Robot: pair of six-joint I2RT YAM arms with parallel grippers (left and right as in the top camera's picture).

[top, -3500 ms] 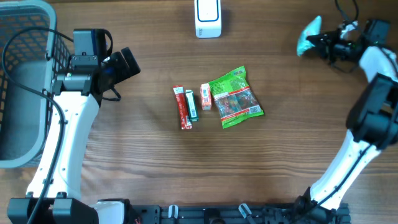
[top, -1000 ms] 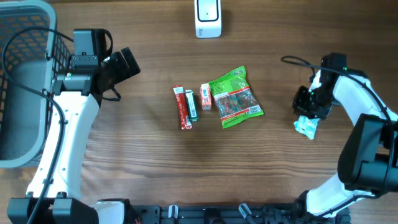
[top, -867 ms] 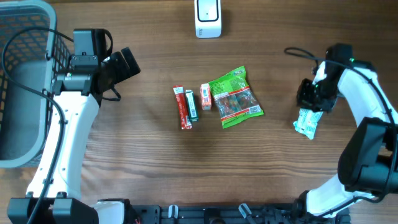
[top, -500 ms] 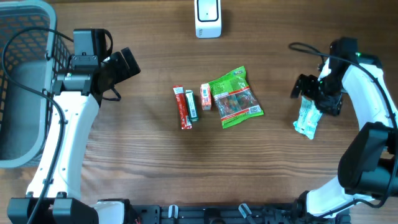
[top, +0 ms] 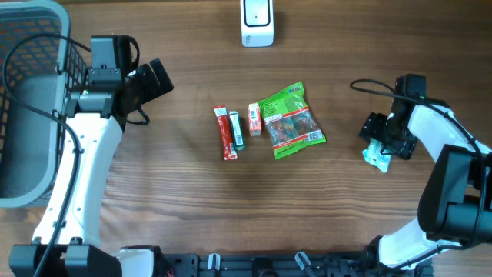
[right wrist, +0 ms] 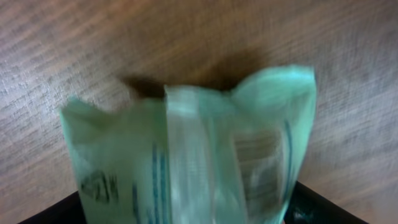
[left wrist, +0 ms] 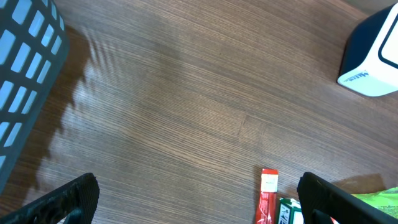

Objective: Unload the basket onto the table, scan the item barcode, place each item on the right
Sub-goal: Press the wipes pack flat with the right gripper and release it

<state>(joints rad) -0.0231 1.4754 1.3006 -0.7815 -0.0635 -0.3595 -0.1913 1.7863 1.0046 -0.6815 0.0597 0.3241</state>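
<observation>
The item, a pale teal packet (top: 377, 156), lies flat on the table at the right. My right gripper (top: 387, 140) hovers right over it, open. In the right wrist view the packet (right wrist: 186, 149) fills the lower middle of the frame, blurred, with a printed patch on its right side; the dark fingertips (right wrist: 314, 208) flank its lower corners. The white scanner (top: 257, 21) stands at the back centre and shows in the left wrist view (left wrist: 372, 53) too. My left gripper (left wrist: 199, 199) is open over bare wood at the left (top: 156, 79).
In the middle lie a red stick (top: 224, 132), a small green box (top: 237, 131), a small orange pack (top: 254, 119) and a green snack bag (top: 289, 120). A grey mesh basket (top: 19, 165) stands at the left edge.
The right gripper set the teal packet on the table and opened. It drew back toward the rear, then came down over the packet again. The left arm stayed still.
</observation>
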